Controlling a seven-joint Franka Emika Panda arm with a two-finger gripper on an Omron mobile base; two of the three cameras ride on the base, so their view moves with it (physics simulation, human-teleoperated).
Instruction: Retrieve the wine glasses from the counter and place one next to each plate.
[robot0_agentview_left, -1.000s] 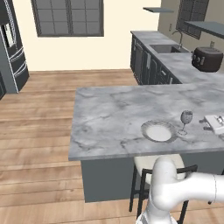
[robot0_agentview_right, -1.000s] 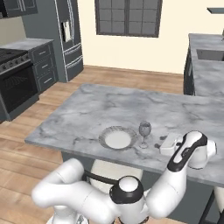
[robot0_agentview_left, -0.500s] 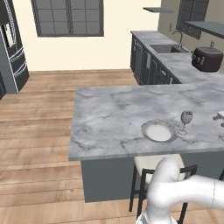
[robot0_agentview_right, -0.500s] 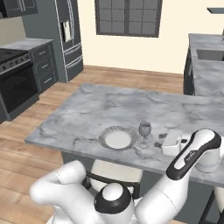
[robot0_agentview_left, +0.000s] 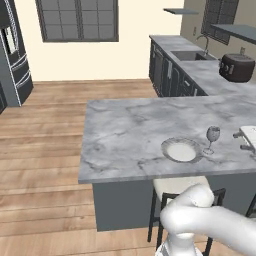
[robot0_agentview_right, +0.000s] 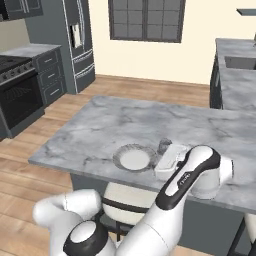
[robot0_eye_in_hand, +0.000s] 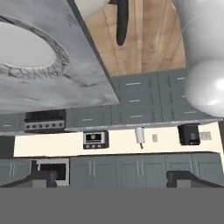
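One clear stemmed wine glass stands upright on the marble island, just right of a pale plate. My gripper is at the island's right end, a short way right of the glass and not touching it. It is open with nothing between its fingers. From the right base, my white hand covers the lower part of the glass beside the plate. The hand view is rolled upside down: the plate is at top left, the open gripper at the bottom, the far counter across the middle.
A stool is tucked under the island's near edge. A dark toaster sits on the back worktop by the sink. The black stove and fridge stand to the left. Wooden floor lies left of the island.
My arm has swung forward and the hand has turned, so from the right base it now overlaps the glass. Glass and plate have stayed put. The jaws remain open.
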